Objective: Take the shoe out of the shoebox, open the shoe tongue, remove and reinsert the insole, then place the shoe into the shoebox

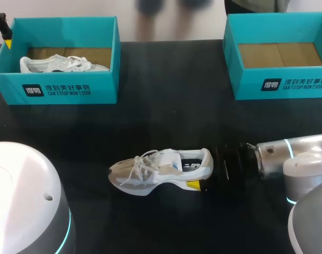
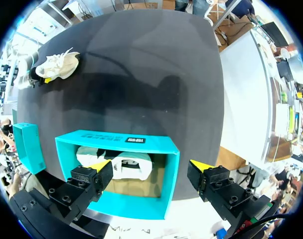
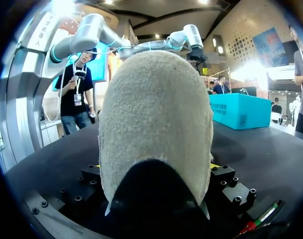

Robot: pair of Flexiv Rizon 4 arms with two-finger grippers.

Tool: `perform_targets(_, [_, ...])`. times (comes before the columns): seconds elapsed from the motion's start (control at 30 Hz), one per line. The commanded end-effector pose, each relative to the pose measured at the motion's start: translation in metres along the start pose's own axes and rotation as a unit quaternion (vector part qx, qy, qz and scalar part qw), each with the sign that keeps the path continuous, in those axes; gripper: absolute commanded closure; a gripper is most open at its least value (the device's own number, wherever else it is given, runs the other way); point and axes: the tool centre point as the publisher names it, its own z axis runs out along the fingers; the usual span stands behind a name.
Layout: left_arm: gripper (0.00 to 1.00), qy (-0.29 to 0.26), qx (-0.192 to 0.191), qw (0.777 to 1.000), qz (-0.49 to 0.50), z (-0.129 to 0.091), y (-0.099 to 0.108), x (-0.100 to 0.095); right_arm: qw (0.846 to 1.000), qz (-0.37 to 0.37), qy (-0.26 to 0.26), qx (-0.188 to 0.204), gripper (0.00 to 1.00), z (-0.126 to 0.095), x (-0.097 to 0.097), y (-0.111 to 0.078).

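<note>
Right now my right gripper [image 1: 202, 170] is open around the heel of the shoe [image 1: 158, 172], which lies mid-table with its toe toward my left. My left gripper [image 2: 151, 172] hangs with its fingers wide apart over the left box [image 2: 116, 141], where a second shoe [image 2: 119, 164] lies. The right box [image 1: 280, 84] sits well apart.

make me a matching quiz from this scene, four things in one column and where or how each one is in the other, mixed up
Column one:
1. grey shoe
2. white shoe
3. right shoebox
4. left claw

Column two:
a. lying inside the left shoebox
b. open, aimed down at the left shoebox
c. no shoe inside
d. on the table, heel between the right claw's open fingers

Pairs: 1-d, 2-a, 3-c, 4-b
</note>
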Motion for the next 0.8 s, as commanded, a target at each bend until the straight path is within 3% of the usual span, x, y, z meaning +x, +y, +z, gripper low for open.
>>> perform_targets(0.03, [0.00,0.001,-0.001,1.000,0.000,-0.0004,-0.0013,-0.0002,1.000,-0.001,0.007,-0.001,1.00,0.0000,-0.0035,0.0003])
perform_targets(0.3, [0.00,0.001,-0.001,1.000,0.000,-0.0004,-0.0013,-0.0002,1.000,0.001,0.025,0.001,1.00,0.0010,-0.0047,0.0008])
perform_targets(0.37, [0.00,0.001,-0.001,1.000,0.000,-0.0004,-0.0013,-0.0002,0.999,-0.001,0.038,-0.016,1.00,0.0016,-0.0036,0.0003])
perform_targets(0.8, [0.00,0.001,-0.001,1.000,0.000,-0.0004,-0.0013,-0.0002,0.999,-0.001,0.038,-0.016,1.00,0.0016,-0.0036,0.0003])
